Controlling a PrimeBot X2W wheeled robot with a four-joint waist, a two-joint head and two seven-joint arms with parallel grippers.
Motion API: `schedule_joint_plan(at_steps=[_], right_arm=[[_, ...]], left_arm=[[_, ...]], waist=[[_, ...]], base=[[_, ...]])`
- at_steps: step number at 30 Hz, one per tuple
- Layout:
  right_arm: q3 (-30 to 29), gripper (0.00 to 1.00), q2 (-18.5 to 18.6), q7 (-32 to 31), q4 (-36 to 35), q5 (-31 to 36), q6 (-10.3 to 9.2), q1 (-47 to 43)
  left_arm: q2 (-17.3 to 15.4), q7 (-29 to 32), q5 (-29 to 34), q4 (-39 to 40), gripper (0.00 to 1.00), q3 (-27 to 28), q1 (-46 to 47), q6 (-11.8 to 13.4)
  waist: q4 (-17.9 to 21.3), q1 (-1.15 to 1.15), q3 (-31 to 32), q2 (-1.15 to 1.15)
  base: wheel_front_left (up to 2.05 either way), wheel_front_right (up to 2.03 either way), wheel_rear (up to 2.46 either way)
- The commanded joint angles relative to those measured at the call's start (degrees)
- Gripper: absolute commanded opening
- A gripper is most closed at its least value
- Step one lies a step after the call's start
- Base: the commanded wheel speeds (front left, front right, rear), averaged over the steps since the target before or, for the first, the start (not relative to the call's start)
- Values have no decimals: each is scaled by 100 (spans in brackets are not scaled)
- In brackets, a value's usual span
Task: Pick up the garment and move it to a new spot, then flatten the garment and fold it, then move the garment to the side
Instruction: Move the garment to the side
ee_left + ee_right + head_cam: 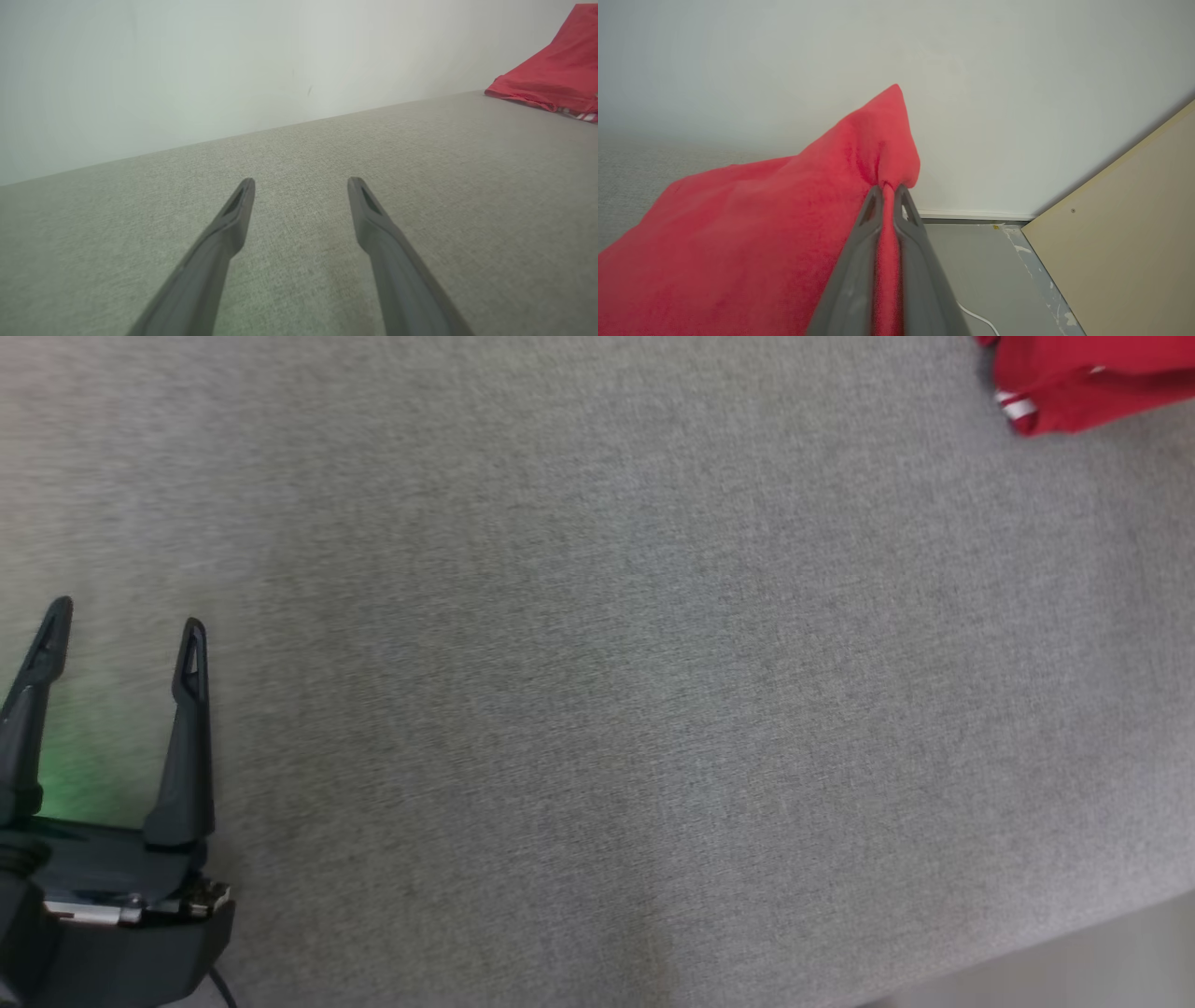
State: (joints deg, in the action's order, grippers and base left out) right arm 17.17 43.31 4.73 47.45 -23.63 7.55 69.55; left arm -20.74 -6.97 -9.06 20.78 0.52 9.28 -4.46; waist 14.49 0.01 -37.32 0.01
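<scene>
Garment [738, 224], seemingly partly lifted, pinched tight in right end effector [888, 189].

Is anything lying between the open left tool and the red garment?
Nothing: bare grey fabric surface runs from the left tool to the red garment, as the head view shows.

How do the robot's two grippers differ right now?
The left gripper is open and empty; the right gripper is shut on the red garment. The left gripper sits over grey surface, apart from the garment; the right gripper pinches a raised fold. Both have long dark fingers.
</scene>
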Motion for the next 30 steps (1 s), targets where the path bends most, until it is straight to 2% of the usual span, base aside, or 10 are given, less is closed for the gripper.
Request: schedule_joint_plan(at_steps=[1,12,13,14,23,30], right_arm=[[-27,0,38,11,4,45,-15,132],[-25,1,103,2,244,146,-15,403],[-21,39,104,-1,260,193,-15,420],[-22,100,126,19,278,271,-15,447],[-311,100,10,196,430,713,-15,573],[-396,100,-214,514,278,839,-15,330]], left_arm=[[-63,51,54,112,100,20,-52,22],[-100,185,49,289,100,-68,-29,47],[-101,175,35,277,100,-65,-33,52],[-101,164,20,266,100,-57,-34,59],[-51,33,-32,67,100,-56,-63,132],[129,-241,-131,-357,100,-123,-124,184]], waist=[[332,-1,-356,-1],[347,-1,-541,-1],[335,-1,-540,-1],[320,-1,-542,-1],[209,-1,-469,-1],[44,-1,5,-1]], base=[[0,0,0],[0,0,0],[0,0,0],[0,0,0],[0,0,0],[0,0,0]])
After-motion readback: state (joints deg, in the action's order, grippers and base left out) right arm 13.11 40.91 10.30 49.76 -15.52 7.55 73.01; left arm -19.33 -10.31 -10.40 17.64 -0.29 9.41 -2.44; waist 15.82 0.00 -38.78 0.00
